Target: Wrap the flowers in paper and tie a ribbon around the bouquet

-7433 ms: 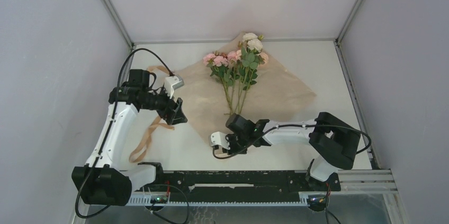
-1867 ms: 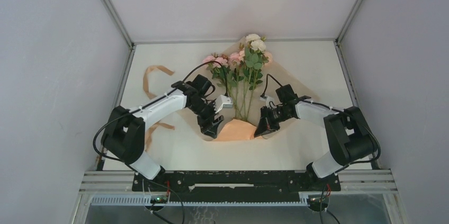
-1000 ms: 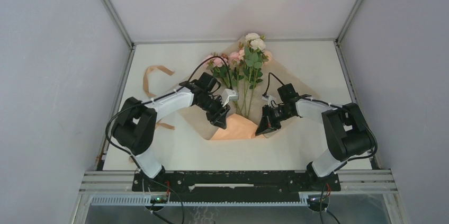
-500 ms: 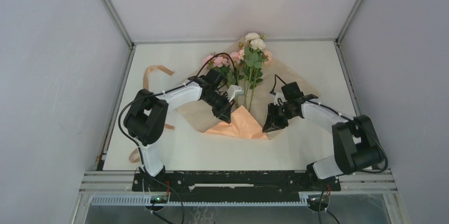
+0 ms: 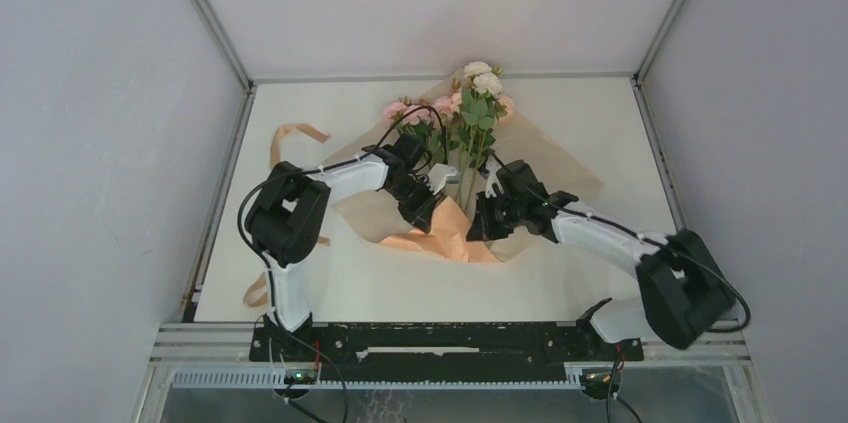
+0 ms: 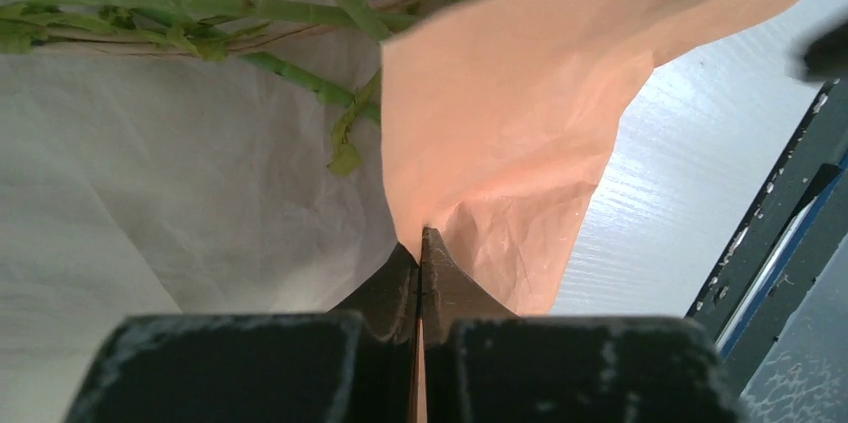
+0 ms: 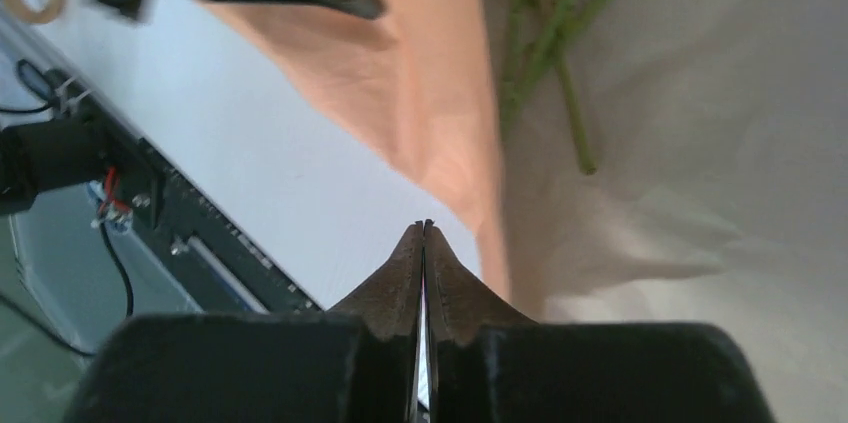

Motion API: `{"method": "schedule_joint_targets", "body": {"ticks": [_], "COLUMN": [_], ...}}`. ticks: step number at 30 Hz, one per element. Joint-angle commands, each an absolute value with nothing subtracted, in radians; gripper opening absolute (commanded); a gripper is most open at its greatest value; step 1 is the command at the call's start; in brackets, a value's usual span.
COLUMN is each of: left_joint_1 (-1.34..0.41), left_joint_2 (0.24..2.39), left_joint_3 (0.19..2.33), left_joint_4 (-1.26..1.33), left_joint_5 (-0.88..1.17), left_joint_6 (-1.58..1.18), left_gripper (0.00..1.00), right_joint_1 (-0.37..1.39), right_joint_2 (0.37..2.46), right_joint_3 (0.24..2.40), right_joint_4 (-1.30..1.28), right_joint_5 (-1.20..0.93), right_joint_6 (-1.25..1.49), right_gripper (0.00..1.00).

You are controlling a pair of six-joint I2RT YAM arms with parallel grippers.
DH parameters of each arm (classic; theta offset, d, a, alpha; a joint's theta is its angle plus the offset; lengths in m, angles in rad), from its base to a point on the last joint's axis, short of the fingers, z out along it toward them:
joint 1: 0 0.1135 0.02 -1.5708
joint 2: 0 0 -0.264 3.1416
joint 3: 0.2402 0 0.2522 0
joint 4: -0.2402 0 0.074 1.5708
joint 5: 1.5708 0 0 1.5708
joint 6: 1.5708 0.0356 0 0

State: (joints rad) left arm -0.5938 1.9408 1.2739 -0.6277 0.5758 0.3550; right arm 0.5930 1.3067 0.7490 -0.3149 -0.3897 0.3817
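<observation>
From above, the flowers (image 5: 470, 113) are seen lying on the paper (image 5: 545, 178) on the tabletop (image 5: 340, 288), long axis near-to-far, blooms pointing away from the arms. At the left wrist, the paper's orange flap is pinched by the left fingers (image 6: 395, 283); it should be drawn snugly across the stems. At the right wrist, the right fingers (image 7: 450, 283) are pressed together beside the flap, nothing seen between.

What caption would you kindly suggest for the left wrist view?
Left pincer shut on a folded-up orange flap of paper, flower stems lying beyond.
</observation>
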Motion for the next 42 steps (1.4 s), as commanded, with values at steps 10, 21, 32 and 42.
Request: {"method": "schedule_joint_targets", "body": {"ticks": [10, 21, 32, 42], "left_joint_1": [-0.562, -0.842, -0.841, -0.850], "left_joint_2": [1.803, 1.623, 1.821, 1.800], "left_joint_3": [1.400, 1.286, 1.215, 1.121], "left_joint_4": [-0.737, -0.875, -0.605, -0.713], "left_joint_5": [0.380, 0.480, 0.201, 0.054], "left_joint_6": [0.455, 0.579, 0.596, 0.662], "left_gripper": [0.34, 0.31, 0.20, 0.15], "right_joint_1": [0.480, 0.447, 0.442, 0.422], "right_joint_2": [1.557, 1.546, 1.541, 1.529], "right_joint_3": [0.614, 0.614, 0.605, 0.594], "right_joint_4": [-0.142, -0.163, -0.170, -0.182], "right_joint_5": [-0.425, -0.450, -0.450, -0.451], "right_joint_6": [0.483, 0.482, 0.479, 0.465], "right_gripper": [0.01, 0.00, 0.00, 0.00]}}
